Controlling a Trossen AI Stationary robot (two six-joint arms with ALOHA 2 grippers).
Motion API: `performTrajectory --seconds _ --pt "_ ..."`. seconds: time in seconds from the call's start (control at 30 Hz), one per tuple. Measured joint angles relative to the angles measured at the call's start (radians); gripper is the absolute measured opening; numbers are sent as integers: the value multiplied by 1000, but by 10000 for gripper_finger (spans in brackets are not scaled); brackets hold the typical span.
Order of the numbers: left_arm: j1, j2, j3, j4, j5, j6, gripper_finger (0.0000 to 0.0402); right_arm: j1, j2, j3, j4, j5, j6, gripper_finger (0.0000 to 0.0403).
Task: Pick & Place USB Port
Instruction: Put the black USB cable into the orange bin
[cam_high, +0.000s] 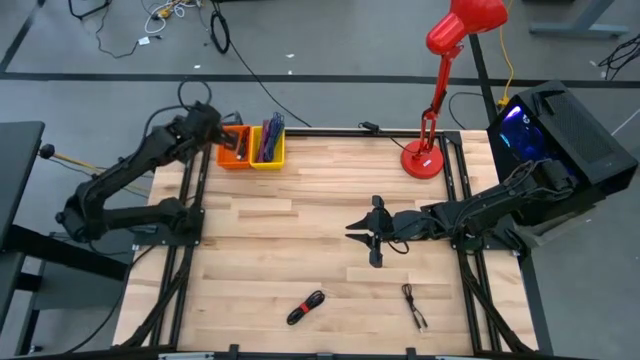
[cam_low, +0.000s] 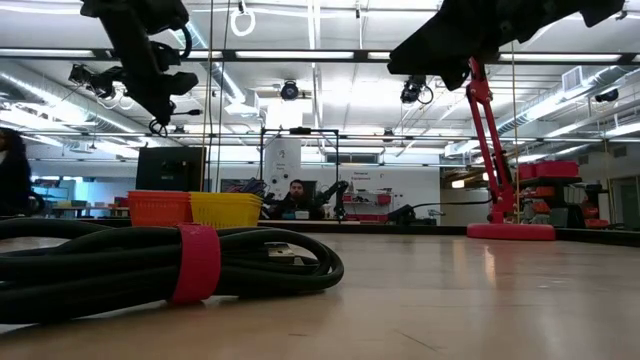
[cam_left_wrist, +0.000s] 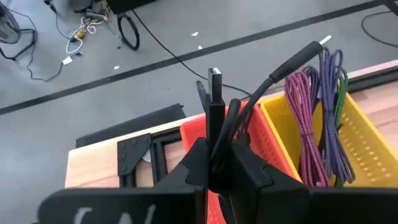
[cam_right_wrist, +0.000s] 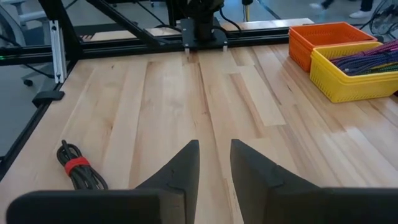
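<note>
From above, high view: left gripper (cam_high: 232, 138) sits over the orange bin (cam_high: 233, 158) at the worktop's (cam_high: 300, 240) far left corner, with the yellow bin (cam_high: 268, 152) touching that bin on its right. Right gripper (cam_high: 362, 232) hangs mid-worktop, fingers spread, holding nothing. Two bundled cables lie near the front edge: a black cable with red tie (cam_high: 305, 307) and a thinner black cable (cam_high: 415, 306), well apart from each other. Red lamp (cam_high: 440, 90) stands at the far right.

Low view: the red-tied cable (cam_low: 160, 265) fills the foreground; both bins (cam_low: 195, 208) far behind. Neither gripper's fingers are readable here.

Left wrist view: left gripper (cam_left_wrist: 216, 163) is clamped on a black USB cable (cam_left_wrist: 231, 112), plug end (cam_left_wrist: 215, 81) pointing up, above the orange bin (cam_left_wrist: 255, 140). Yellow bin (cam_left_wrist: 348, 134) alongside holds purple cables (cam_left_wrist: 308, 124).

Right wrist view: fingers (cam_right_wrist: 180, 165) narrowly parted, empty; red-tied cable (cam_right_wrist: 79, 171) off to one side.

Judgement: placing step. Centre the plug and trailing loop within the orange bin's walls before letting go, low enough that the cable doesn't spring over the rim into the yellow one.
</note>
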Motion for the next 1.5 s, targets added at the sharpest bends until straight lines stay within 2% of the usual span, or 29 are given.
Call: performTrajectory --seconds 0.2,0.47,0.67,1.03,1.5 --pt "28 46 0 72 22 17 37 3 0 0 0 1 1 92" --pt "28 218 0 104 12 45 37 19 0 0 0 0 4 92" --pt "57 285 0 190 45 46 37 43 0 0 0 1 7 92" --pt "119 301 0 205 91 43 37 56 0 0 0 3 7 92" --pt "127 319 0 204 139 -10 37 58 0 0 1 3 14 92"
